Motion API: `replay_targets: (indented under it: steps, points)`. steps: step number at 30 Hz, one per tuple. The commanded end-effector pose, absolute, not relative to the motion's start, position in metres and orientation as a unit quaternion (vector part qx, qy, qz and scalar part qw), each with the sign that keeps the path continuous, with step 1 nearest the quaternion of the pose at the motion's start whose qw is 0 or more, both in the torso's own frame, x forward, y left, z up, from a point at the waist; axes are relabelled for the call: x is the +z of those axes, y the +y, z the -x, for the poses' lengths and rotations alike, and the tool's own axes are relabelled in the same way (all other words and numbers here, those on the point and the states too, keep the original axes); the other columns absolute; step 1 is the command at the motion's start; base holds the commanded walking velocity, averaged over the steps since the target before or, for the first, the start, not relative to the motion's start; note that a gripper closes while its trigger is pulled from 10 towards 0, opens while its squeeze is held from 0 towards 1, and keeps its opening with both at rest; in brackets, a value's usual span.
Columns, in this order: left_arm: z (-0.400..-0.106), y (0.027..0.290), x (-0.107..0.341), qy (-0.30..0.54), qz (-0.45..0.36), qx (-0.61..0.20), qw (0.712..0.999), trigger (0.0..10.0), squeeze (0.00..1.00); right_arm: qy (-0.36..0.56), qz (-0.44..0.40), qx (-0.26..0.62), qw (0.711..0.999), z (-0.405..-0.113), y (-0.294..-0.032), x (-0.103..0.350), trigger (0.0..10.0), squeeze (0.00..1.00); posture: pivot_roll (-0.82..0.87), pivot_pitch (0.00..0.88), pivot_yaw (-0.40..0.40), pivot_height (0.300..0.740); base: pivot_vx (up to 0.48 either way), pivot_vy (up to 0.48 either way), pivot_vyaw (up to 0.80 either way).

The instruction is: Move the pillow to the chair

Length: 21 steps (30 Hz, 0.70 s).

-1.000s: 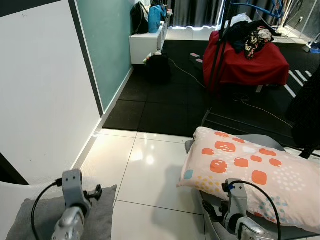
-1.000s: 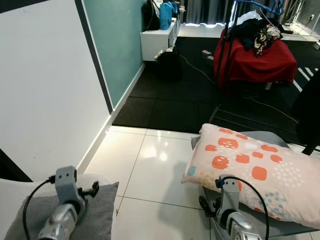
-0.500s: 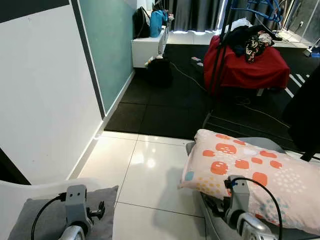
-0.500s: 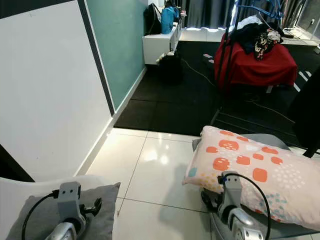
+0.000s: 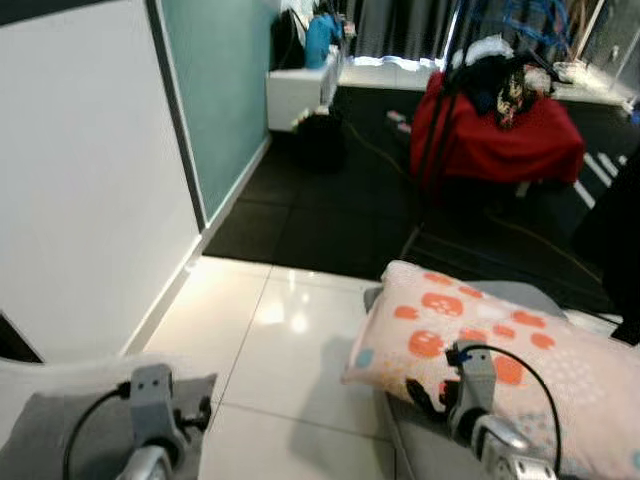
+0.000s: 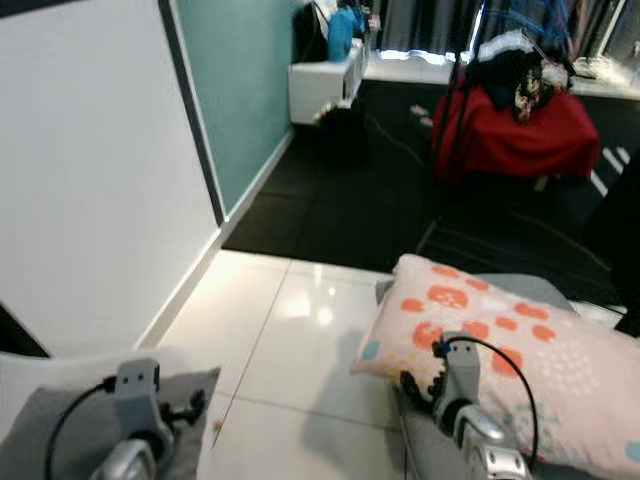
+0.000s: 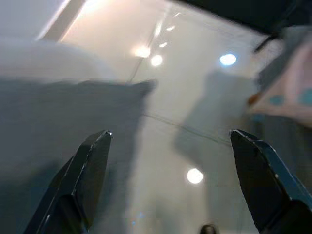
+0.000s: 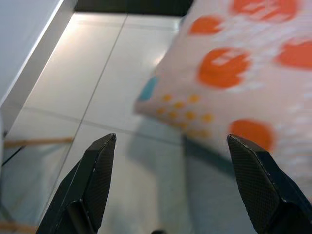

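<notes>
Lying across a grey chair (image 5: pixel 520 292) at the right, the pillow (image 5: pixel 480 345) with orange patches is resting on the seat, its near corner overhanging the chair's left edge above the white tiled floor (image 5: pixel 290 340). The right gripper (image 8: pixel 168 183) is hovering released just beside that corner. The left gripper (image 7: pixel 168 180) is hanging spread wide over a grey cushion (image 5: pixel 70 440), holding nothing
</notes>
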<state>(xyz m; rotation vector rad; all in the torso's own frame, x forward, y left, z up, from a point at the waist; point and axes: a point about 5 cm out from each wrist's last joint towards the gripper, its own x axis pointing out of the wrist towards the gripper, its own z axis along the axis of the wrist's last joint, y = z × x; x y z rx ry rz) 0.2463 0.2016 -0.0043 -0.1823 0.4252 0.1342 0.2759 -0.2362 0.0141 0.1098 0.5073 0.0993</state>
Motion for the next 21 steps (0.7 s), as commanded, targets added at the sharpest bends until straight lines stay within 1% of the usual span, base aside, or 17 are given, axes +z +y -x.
replay_targets:
  steps: [1, 3, 4, 14, 17, 21]
  points:
    - [-0.2439, 0.2080, -0.0058, 0.218, 0.089, 0.078, 0.969, 10.0, 0.00, 0.266, -0.069, 0.045, 0.960, -0.2715, -0.2352, 0.0071, 10.0, 0.00, -0.16, 0.043, -0.030, 0.740, 0.000, 0.000, 0.00]
    - [-0.2468, 0.2075, -0.0032, 0.213, 0.096, 0.072, 0.970, 10.0, 0.00, 0.265, -0.069, 0.043, 0.961, -0.2731, -0.2367, 0.0090, 10.0, 0.00, -0.16, 0.043, -0.033, 0.740, 0.000, 0.000, 0.00]
    - [-0.2478, 0.2068, -0.0013, 0.210, 0.106, 0.071, 0.969, 10.0, 0.00, 0.263, -0.070, 0.042, 0.961, -0.2739, -0.2374, 0.0098, 10.0, 0.00, -0.17, 0.042, -0.034, 0.740, 0.000, -0.401, 0.00]
    - [-0.2483, 0.2056, -0.0003, 0.213, 0.108, 0.072, 0.968, 10.0, 0.00, 0.264, -0.067, 0.041, 0.961, -0.2754, -0.2379, 0.0105, 10.0, 0.00, -0.17, 0.036, -0.035, 0.740, 0.000, -0.480, 0.00]
    - [-0.2487, 0.2071, -0.0017, 0.216, 0.124, 0.084, 0.965, 10.0, 0.00, 0.264, -0.067, 0.039, 0.961, -0.2787, -0.2373, 0.0115, 10.0, 0.00, -0.17, 0.036, -0.031, 0.740, 0.000, 0.000, 0.00]
    - [-0.2517, 0.2090, 0.0008, 0.214, 0.121, 0.082, 0.966, 10.0, 0.00, 0.263, -0.068, 0.039, 0.962, -0.2813, -0.2364, 0.0126, 10.0, 0.00, -0.17, 0.039, -0.032, 0.740, 0.000, 0.000, 0.00]
